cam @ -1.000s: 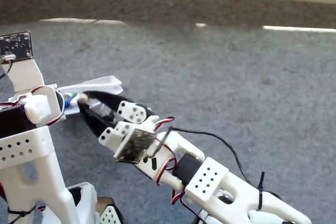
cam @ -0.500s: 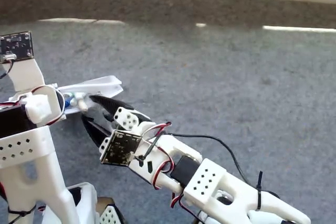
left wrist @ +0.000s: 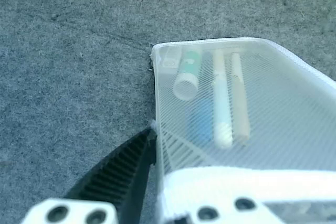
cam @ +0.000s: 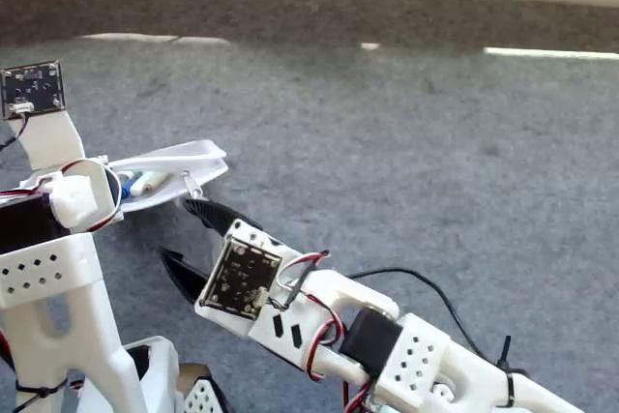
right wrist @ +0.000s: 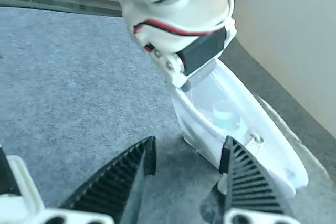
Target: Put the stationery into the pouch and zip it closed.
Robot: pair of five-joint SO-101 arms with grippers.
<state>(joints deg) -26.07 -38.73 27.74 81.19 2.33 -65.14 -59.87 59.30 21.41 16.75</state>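
Status: loading looks done, closing not.

- Pouch [cam: 179, 162], white mesh, is held up over the grey carpet [cam: 435, 142] just ahead of my left arm. Its mouth gapes toward my right arm.
- Contents through the mesh, left wrist view: a green-capped tube [left wrist: 186, 74], a white pen [left wrist: 221, 103], a second pale pen [left wrist: 239, 98] alongside it, and something blue under them that I cannot identify. All lie lengthwise, side by side, with a gap between the tube and the pens. The right wrist view looks into the open mouth and shows a teal item inside [right wrist: 224, 114].
- I see no loose stationery on the carpet around the pouch.
- Zipper pull [right wrist: 255, 139] hangs on the pouch's rim; how far along the track it sits I cannot tell.
- Left gripper [left wrist: 157, 161]: clamped on the pouch's end edge, black finger to one side, white jaw over the mesh.
- Right gripper [cam: 193, 244]: about half open and empty, near the mouth but not touching it.

Remaining, as I judge it: take the pull and run the zip shut.
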